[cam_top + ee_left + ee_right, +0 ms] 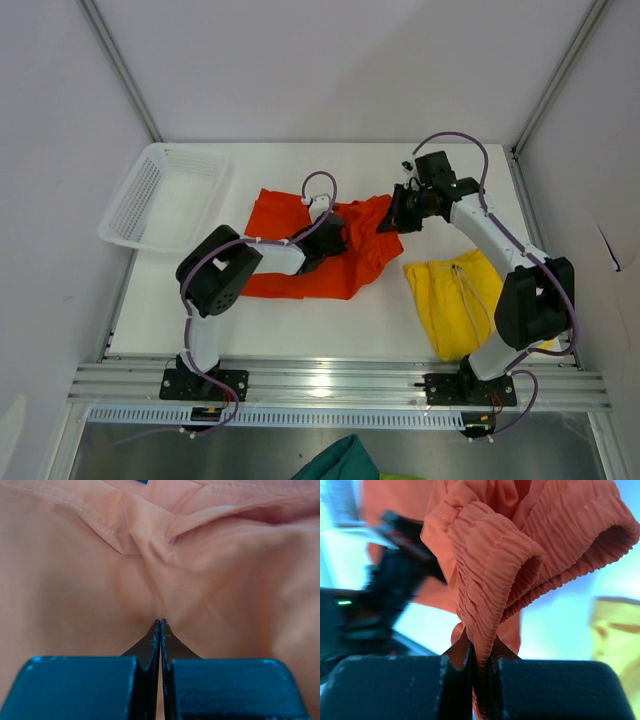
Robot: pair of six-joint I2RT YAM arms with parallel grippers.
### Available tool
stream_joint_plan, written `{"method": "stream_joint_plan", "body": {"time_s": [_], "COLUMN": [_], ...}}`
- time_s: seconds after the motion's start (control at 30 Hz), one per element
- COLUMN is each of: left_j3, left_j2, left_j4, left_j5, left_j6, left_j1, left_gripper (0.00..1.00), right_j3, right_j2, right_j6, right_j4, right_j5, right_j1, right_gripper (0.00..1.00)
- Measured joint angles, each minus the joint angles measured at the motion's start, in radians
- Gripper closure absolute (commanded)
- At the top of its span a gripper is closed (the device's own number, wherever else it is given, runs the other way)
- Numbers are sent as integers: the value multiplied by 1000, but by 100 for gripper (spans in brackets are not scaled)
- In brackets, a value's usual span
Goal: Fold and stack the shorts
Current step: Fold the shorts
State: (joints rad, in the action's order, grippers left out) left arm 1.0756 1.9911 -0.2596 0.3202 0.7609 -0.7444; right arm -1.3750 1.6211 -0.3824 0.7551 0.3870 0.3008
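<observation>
Step in hand: folding the orange-red shorts [285,275], judged to be at the start, with both pincers on the cloth and no neat fold made yet.
Orange-red shorts: lying rumpled at the middle of the surface [300,170], between the two arms, with the ribbed waistband raised at their 2 o'clock corner.
Left pincer [325,245]: pressed together near the middle of the pair, nipping a small pucker of orange cloth, with creases running into its tips in the wrist view.
Right pincer [395,215]: clamped on the elastic waistband, holding it lifted off the surface.
Yellow shorts [450,300]: lying loosely at 4 o'clock with white drawstrings showing, apart from the orange pair, partly behind the right arm and touched by neither pincer.
Next move, as a judgement: calls for carrying the raised waistband across toward 8 o'clock with the middle held down, then laying the edges even. Thin cloth, likely to slip or bunch.
Basket [130,200]: white mesh at 10 o'clock, nothing visible inside.
Teal-green cloth [340,462]: at 6 o'clock, below the rail and off the surface.
Stack: not yet begun.
</observation>
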Motion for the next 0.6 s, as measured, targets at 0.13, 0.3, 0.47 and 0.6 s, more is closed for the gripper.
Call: {"method": "stream_joint_plan", "body": {"time_s": [0.13,0.3,0.47,0.6], "left_j3": [0,-9,-87,-177], "left_j2": [0,-2,-69,-225], "left_j4": [0,-11,-16,49], "left_j5": [1,0,-12,-16], "left_j6": [1,3,9,6], "left_j1": [-1,-2,-2,8], "left_gripper": [100,99,90,82], "right_j3": [8,8,-15,-55], "right_j2": [-2,-2,-2,-4], "right_j6": [-102,-188,-210,-174], "right_j4": [-95,-156,-141,-95], "right_j5": [81,129,156,168], "right_j1": [34,47,18,-24], "right_gripper": [100,100,100,100]}}
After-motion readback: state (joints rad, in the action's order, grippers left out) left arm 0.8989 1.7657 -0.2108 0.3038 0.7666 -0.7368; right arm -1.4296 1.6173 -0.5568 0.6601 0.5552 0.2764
